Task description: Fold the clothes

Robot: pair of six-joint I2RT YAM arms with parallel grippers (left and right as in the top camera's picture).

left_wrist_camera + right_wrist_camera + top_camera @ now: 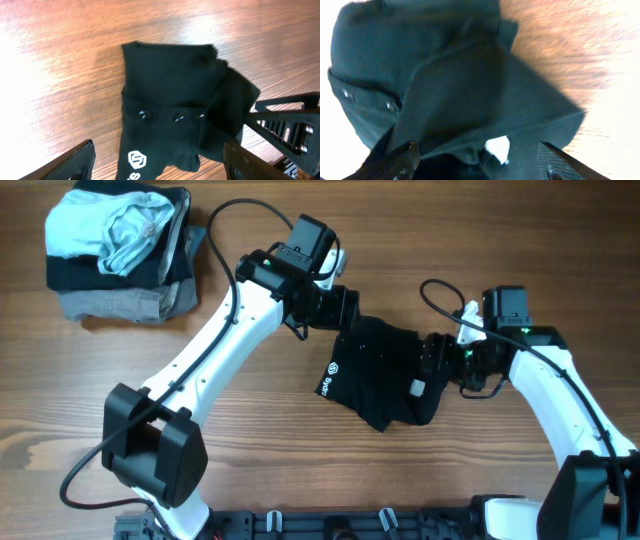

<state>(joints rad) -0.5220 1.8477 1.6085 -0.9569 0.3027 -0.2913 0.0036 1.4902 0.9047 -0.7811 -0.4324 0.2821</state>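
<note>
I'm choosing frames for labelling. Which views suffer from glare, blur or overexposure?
Overhead: evenly lit and sharp, though the black shirt shows little fold detail. Left wrist: glare whitens the table at upper left. Right wrist: table blown out white at left and lower right, wood grain blurred.

Black shirt (385,375) lies bunched mid-table and is boxed in on two sides. Left gripper (350,315) is at its 11 o'clock and right gripper (428,365) at its 3 o'clock. Both are at the cloth edge with jaws spread wide. Left arm (215,345) runs diagonally from 7 to 11 o'clock of the shirt, so there is no pass from that side. Right arm (560,395) covers 4 o'clock. Cable loops (240,210) stand above the wrists at 11 and 2 o'clock. The garment pile (120,255) sits far out at 10 o'clock, well apart. Bare table (420,240) lies open at 12 to 1 o'clock. There is also a free strip at 6 o'clock, between the shirt and the base rail (350,525).
</note>
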